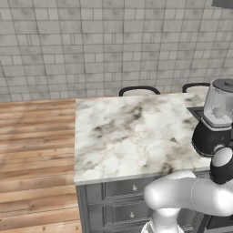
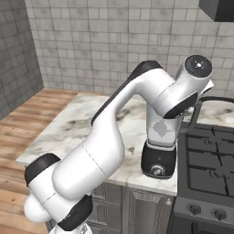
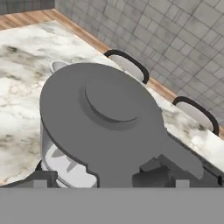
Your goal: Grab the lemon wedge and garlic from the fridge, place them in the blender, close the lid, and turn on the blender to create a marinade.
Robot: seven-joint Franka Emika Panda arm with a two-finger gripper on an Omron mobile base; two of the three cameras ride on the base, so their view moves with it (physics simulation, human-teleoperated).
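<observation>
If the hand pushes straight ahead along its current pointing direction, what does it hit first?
Most likely the lid, which sits on the blender jar right in front of the open hand; the gap between them is hard to judge.

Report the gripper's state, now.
Gripper: open, holding nothing, fingertips straddling the edge of the lid sitting on the blender.

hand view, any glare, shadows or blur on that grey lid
Hand view: the dark grey round lid is flatly shaded, no glare, only a soft shadow ring round its raised centre, edges sharp. Left base view: the tall clear greyish blender jar shows a pale highlight, and the white marble countertop carries no cast shadow. Right base view: the white arm hides much of the blender.
</observation>
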